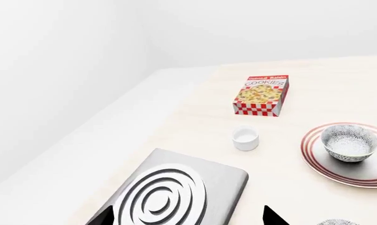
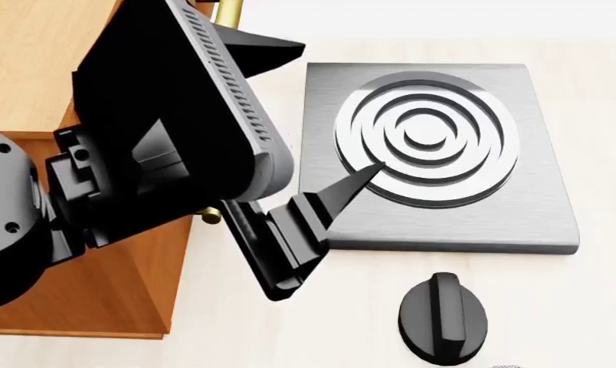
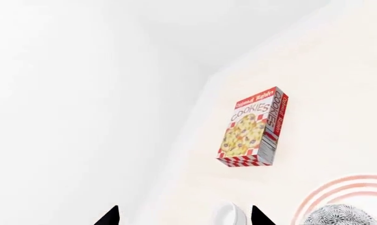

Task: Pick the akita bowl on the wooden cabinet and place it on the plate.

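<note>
In the left wrist view, the bowl (image 1: pixel 349 143) is seen sitting upright inside the plate (image 1: pixel 320 161), on the pale table (image 1: pixel 195 112). A white cup (image 1: pixel 245 138) is standing near the plate, and a cookie box (image 1: pixel 261 95) is lying beyond it. A grey hob (image 1: pixel 176 192) is showing between the left gripper (image 1: pixel 188 218), whose dark tips are spread apart with nothing held.

In the head view, the left arm (image 2: pixel 155 153) is being held over the cabinet (image 2: pixel 42 69) edge, beside the hob and a black knob (image 2: pixel 443 316).

In the right wrist view, the right gripper (image 3: pixel 185 216) is shown parted and empty, with cup, box and plate rim ahead.
</note>
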Available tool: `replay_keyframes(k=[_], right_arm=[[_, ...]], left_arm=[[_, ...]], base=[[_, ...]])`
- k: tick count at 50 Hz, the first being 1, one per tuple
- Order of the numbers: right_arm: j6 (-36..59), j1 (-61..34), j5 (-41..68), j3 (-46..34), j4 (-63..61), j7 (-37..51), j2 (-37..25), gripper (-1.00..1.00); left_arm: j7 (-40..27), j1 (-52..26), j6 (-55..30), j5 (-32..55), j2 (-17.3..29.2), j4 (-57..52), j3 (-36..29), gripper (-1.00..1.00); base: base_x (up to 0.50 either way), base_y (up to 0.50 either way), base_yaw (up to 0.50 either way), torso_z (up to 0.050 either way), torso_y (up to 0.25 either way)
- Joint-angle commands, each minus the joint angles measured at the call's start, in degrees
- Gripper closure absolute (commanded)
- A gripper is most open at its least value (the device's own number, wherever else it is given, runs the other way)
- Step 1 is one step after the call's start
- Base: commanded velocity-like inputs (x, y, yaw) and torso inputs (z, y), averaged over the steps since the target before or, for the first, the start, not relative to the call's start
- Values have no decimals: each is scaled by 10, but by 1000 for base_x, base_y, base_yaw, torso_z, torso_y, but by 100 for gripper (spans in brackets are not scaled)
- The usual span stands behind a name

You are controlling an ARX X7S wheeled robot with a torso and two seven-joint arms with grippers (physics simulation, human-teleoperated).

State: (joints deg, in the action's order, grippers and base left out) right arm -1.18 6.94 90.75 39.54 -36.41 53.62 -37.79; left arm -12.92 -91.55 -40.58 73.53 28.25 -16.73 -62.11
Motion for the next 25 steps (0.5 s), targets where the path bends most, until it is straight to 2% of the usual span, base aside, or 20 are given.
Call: replay_keyframes(k=[1,25], right_arm=[[4,5,7,35,-69,32,-32,-100],[6,1,54,123,-186,103,-119,-100]], left_arm=[[-2,-2,-1,2,1,-1,2,-100],[-2,2,1,1,7,-5,3,-100]], base=[[0,0,0,0,0],[0,0,0,0,0]])
